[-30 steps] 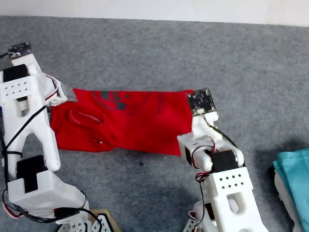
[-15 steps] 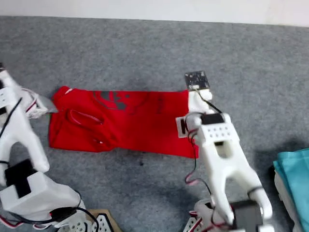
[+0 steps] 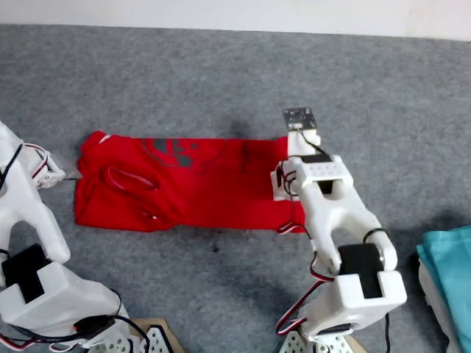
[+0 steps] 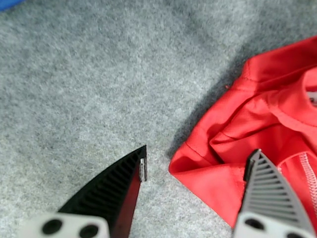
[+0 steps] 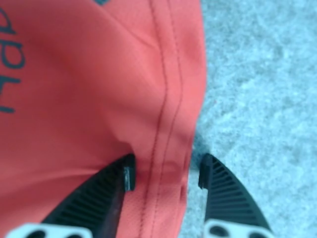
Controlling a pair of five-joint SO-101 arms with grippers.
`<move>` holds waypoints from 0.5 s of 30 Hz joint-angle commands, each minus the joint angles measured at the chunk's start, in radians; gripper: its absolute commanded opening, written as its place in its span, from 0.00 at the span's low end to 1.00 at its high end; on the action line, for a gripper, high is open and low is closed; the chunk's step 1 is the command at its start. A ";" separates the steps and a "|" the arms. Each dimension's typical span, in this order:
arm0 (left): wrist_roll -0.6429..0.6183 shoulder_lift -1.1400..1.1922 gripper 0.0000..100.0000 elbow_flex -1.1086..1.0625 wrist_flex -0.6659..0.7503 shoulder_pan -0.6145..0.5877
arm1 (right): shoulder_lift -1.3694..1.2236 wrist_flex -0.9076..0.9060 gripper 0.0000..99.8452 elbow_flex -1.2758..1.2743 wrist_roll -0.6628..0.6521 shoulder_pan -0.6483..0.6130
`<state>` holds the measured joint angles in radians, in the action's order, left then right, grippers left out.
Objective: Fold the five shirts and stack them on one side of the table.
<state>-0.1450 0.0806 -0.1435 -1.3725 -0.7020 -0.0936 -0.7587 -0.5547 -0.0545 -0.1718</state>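
Grey carpet (image 3: pixel 221 73), red shirt (image 3: pixel 191 187), seemingly folded

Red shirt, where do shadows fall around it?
High view: a soft shadow on the grey table beyond the far edge of the red shirt; left wrist view: a dark shadow hugs its bunched corner; right wrist view: a thin shadow under the hem by the right gripper.

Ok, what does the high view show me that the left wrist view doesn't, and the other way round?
High view adds: the whole red shirt spread as a long band, the right arm at the end opposite the left arm, and a teal cloth beyond the right arm. Left wrist view adds: the left pincer open over a rumpled shirt corner and the bare grey table. Both: red shirt on grey table.
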 commanded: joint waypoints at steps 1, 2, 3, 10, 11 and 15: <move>0.009 -0.045 0.32 -0.007 0.012 -0.007 | -0.033 0.010 0.17 0.039 0.002 -0.068; 0.009 -0.044 0.32 -0.008 0.011 -0.007 | -0.033 0.002 0.14 0.039 0.002 -0.082; 0.009 -0.044 0.32 -0.016 0.011 -0.007 | -0.033 -0.004 0.09 0.041 0.002 -0.093; 0.008 -0.053 0.32 -0.021 0.011 -0.028 | -0.021 -0.079 0.01 0.067 -0.028 -0.116; 0.008 -0.053 0.32 -0.004 0.011 -0.035 | -0.007 -0.107 0.01 0.082 -0.025 -0.113; 0.003 -0.051 0.32 0.094 0.003 -0.094 | 0.101 -0.143 0.01 0.102 -0.023 -0.091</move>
<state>-0.1450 0.0790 -0.1542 -1.3709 -0.7373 -0.0905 -0.8738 -0.4887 -0.0652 -0.2516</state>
